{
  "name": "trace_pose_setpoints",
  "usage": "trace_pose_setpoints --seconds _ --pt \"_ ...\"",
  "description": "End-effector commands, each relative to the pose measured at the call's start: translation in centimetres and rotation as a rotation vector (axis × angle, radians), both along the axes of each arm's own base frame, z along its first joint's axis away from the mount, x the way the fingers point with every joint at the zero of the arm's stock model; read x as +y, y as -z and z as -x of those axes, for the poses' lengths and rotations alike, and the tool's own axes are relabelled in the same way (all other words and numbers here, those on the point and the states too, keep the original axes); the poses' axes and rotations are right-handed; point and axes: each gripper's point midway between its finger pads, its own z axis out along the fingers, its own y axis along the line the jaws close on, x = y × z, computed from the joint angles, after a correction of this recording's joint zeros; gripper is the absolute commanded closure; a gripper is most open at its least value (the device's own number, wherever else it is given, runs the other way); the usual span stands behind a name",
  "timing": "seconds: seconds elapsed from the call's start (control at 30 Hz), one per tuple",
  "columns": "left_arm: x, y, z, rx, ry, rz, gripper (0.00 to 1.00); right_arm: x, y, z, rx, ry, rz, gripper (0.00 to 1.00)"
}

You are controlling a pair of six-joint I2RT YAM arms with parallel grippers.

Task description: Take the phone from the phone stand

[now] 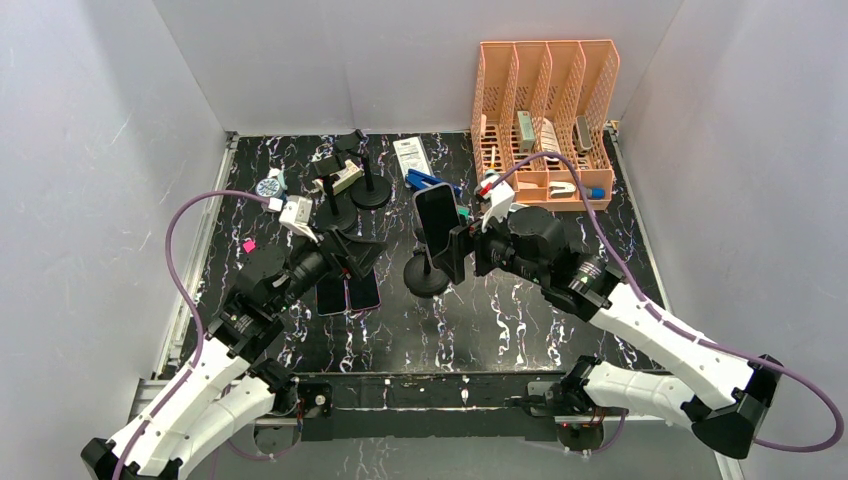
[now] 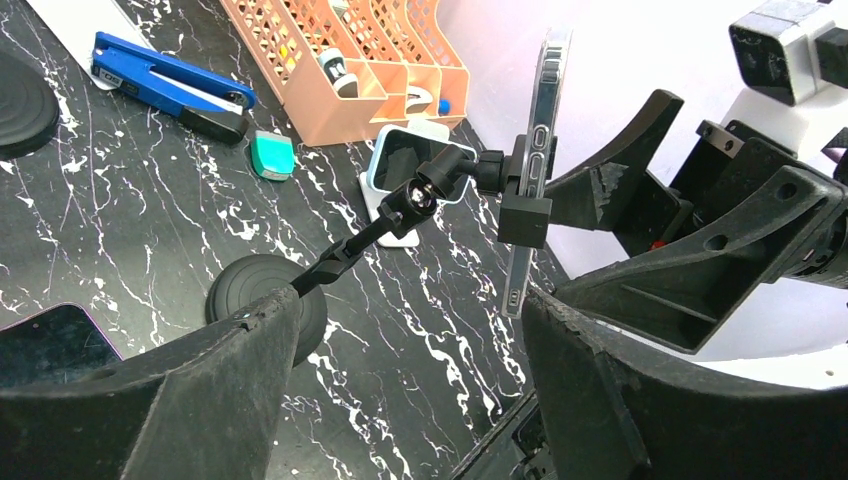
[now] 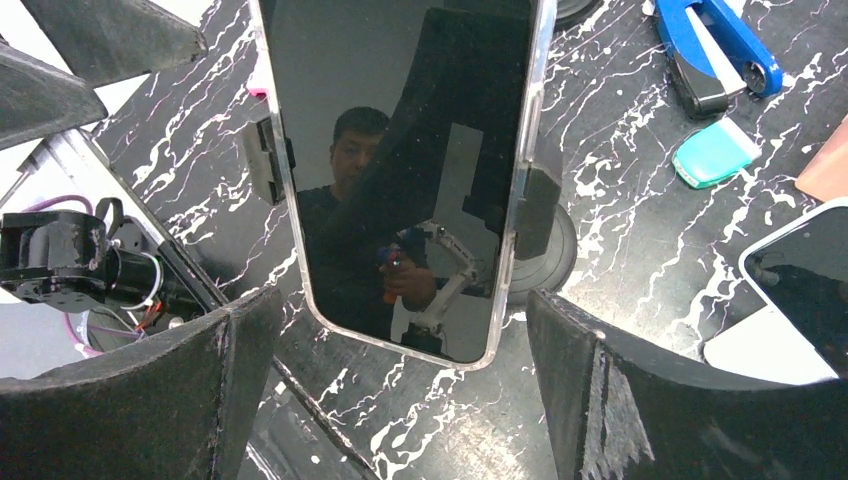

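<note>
The phone stands upright, clamped in a black phone stand at the table's middle. In the right wrist view its dark screen faces the camera, the stand's side clamps gripping both edges. My right gripper is open, its fingers wide either side of the phone's lower end and apart from it. My left gripper is also open and empty, left of the stand. From there the phone shows edge-on, with the stand's jointed arm and round base.
An orange file organizer stands at the back right. A blue stapler and other black stands lie behind the phone. Two phones lie flat under my left gripper. Another phone rests on a white holder beside a teal eraser.
</note>
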Motion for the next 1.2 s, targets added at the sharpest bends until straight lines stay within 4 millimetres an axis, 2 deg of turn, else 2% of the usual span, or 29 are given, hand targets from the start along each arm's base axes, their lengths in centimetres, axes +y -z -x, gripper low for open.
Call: trace_pose_setpoints --seconds 0.0,0.47,0.93,1.17 --pt "0.0 0.4 0.0 -0.005 0.005 -0.012 0.22 0.6 -3.2 -0.2 -0.075 -0.022 -0.039 0.01" --pt "0.0 1.0 -0.2 0.012 0.000 -0.021 0.22 1.8 -2.5 -0.2 -0.069 -0.054 0.024 0.01" --pt "0.0 1.4 -0.3 0.022 -0.004 -0.026 0.22 1.6 -1.5 -1.1 -0.095 0.031 0.094 0.01" --pt "0.1 1.7 -0.3 0.030 -0.007 -0.034 0.22 2.1 -1.5 -0.7 -0.126 0.058 0.126 0.01"
